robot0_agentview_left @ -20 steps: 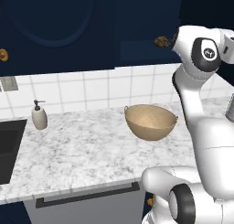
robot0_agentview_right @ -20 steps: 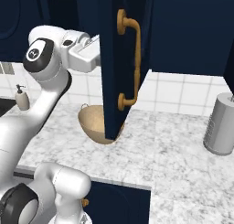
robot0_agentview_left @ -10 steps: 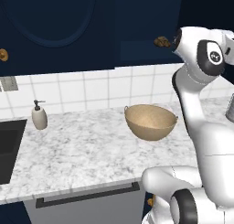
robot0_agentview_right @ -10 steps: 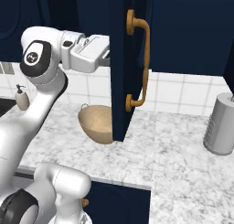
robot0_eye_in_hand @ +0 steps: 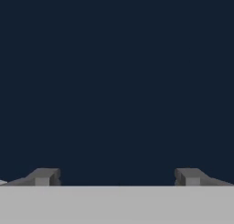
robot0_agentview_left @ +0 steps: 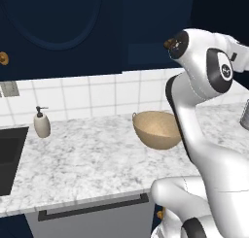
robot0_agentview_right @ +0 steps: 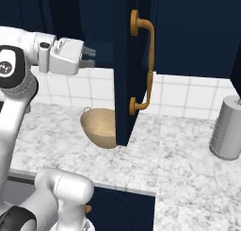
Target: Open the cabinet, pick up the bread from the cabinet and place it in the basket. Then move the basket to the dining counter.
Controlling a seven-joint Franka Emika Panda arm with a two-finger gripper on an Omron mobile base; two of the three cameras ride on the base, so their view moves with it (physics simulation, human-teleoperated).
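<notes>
white arm reared up from the base, elbow bent high, forearm rising steeply to above shoulder height. wrist bent, hand held horizontal. pincer point(robot0_agentview_right: 90, 57) spread wide, both dark fingertips point(robot0_eye_in_hand: 45, 176) far apart with nothing between them, empty.

White soap pump bottle point(robot0_agentview_left: 42, 124) at 9 o'clock on marble bench point(robot0_agentview_left: 87, 159), just beside black sink point(robot0_agentview_left: 9, 157). Grey metal canister point(robot0_agentview_right: 228, 127) at 3 o'clock, upright. White-tiled wall point(robot0_agentview_left: 97, 93) behind.

Even, shadowless, slightly soft rendered light
</notes>
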